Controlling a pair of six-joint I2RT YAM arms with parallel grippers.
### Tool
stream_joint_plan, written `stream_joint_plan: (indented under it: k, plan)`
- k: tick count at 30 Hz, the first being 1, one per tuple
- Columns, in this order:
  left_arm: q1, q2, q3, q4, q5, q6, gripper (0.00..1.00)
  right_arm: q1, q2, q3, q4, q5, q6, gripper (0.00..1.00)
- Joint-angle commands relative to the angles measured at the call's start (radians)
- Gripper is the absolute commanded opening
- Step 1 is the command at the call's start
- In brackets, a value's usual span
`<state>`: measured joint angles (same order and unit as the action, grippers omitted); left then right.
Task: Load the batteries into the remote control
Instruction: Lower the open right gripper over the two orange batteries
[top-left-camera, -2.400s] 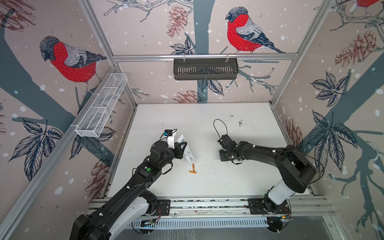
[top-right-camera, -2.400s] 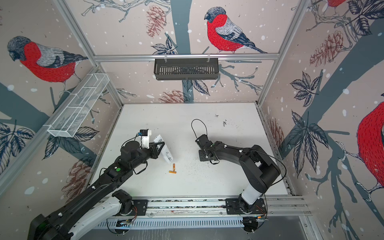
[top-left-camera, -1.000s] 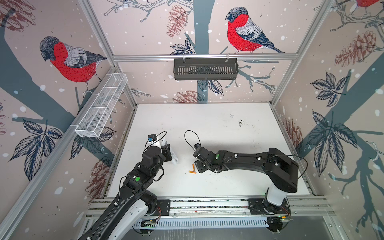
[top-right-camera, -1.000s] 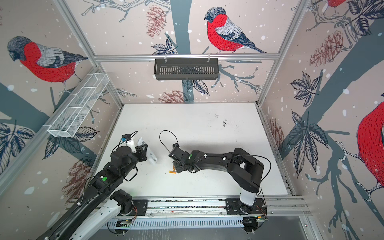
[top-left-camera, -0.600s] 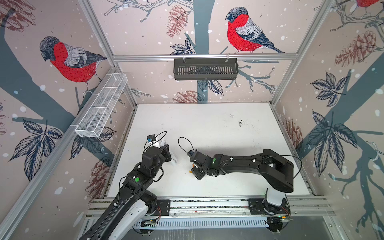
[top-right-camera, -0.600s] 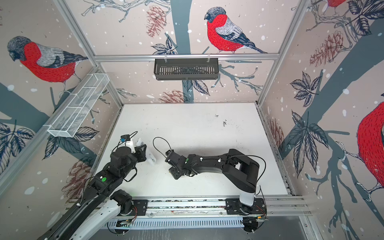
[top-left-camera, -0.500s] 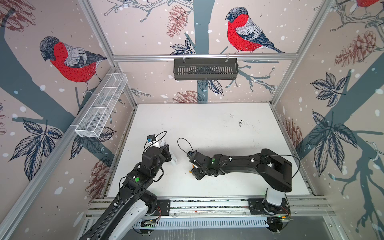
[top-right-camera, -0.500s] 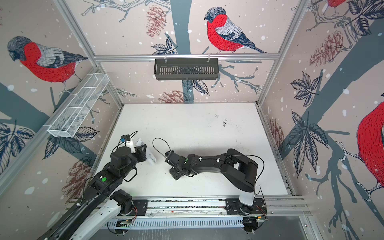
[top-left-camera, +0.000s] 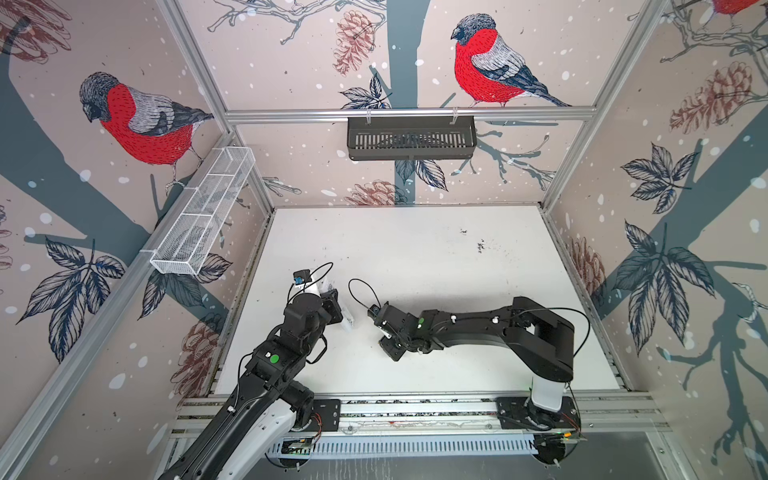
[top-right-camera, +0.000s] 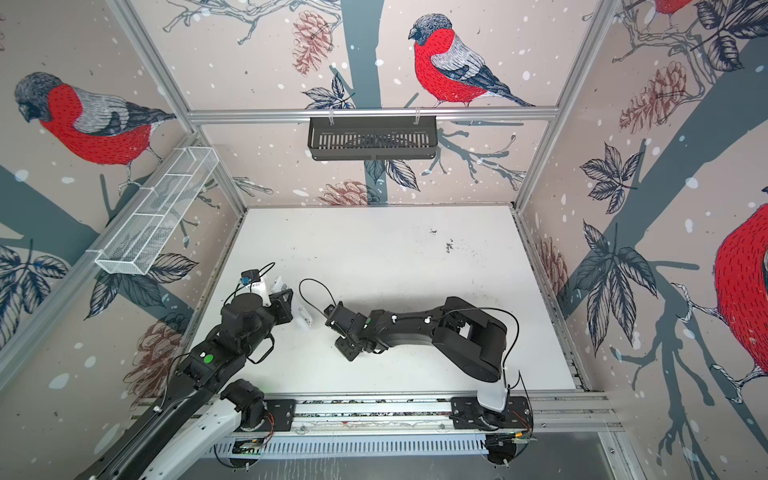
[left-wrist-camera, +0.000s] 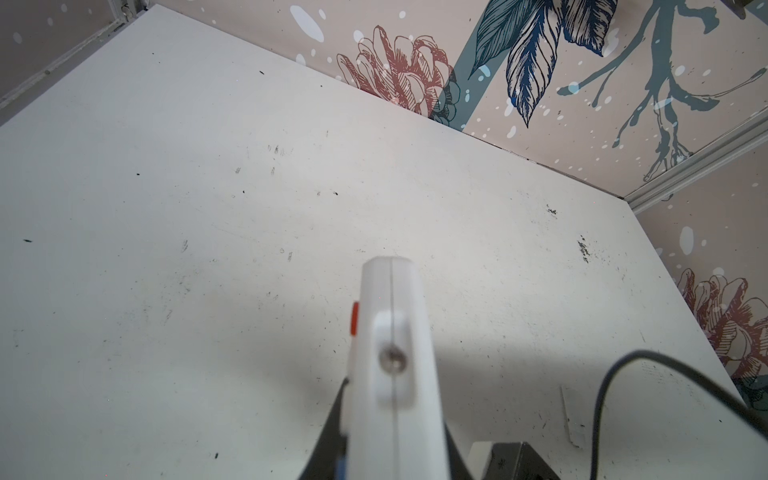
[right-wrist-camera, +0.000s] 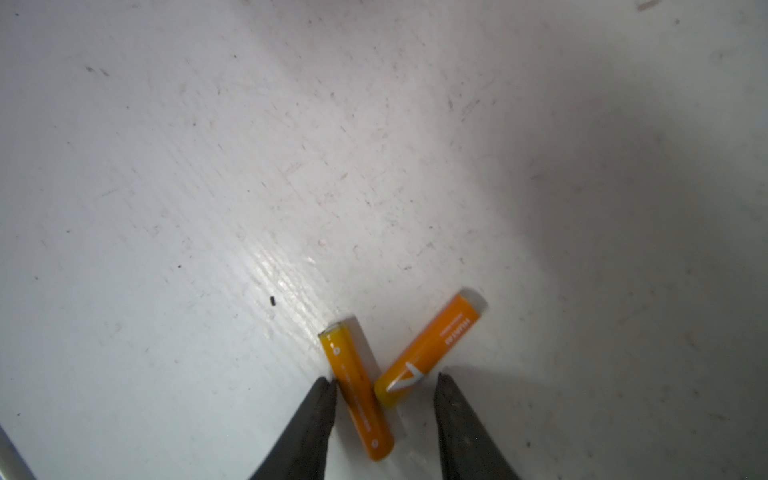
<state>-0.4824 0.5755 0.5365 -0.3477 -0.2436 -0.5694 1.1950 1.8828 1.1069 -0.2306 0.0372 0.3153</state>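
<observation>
My left gripper (top-left-camera: 334, 309) (top-right-camera: 286, 309) is shut on the white remote control (top-left-camera: 348, 322) (top-right-camera: 305, 318) and holds it off the table at the near left. In the left wrist view the remote control (left-wrist-camera: 390, 332) stands edge-on between the dark fingers (left-wrist-camera: 332, 428), an orange button on its side. Two orange batteries (right-wrist-camera: 357, 386) (right-wrist-camera: 432, 349) lie in a V on the white table (right-wrist-camera: 208, 166). My right gripper (right-wrist-camera: 384, 382) is open astride their near ends, one fingertip touching the longer-looking battery. In both top views the right gripper (top-left-camera: 388, 347) (top-right-camera: 347, 347) hides them.
A black basket (top-left-camera: 411, 137) hangs on the back wall and a white wire tray (top-left-camera: 203, 216) on the left wall. The enclosure walls ring the table.
My right gripper has slid left and down over the batteries, covering them from above, and its jaws have narrowed. The left arm with the remote has moved to the left.
</observation>
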Motion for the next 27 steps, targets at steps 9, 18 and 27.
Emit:
stream_joint_plan:
  k: [9,18,27]
  plan:
    - [0.003,-0.004,-0.006,0.029,-0.002,-0.004,0.0,0.032,0.012,-0.002,-0.068,-0.02,-0.007,0.35]
    - [0.005,-0.003,-0.005,0.029,-0.001,-0.004,0.0,0.04,-0.008,-0.026,-0.082,-0.015,-0.013,0.26]
    - [0.007,0.004,-0.007,0.05,0.029,0.004,0.0,0.043,-0.031,-0.052,-0.101,-0.016,-0.024,0.16]
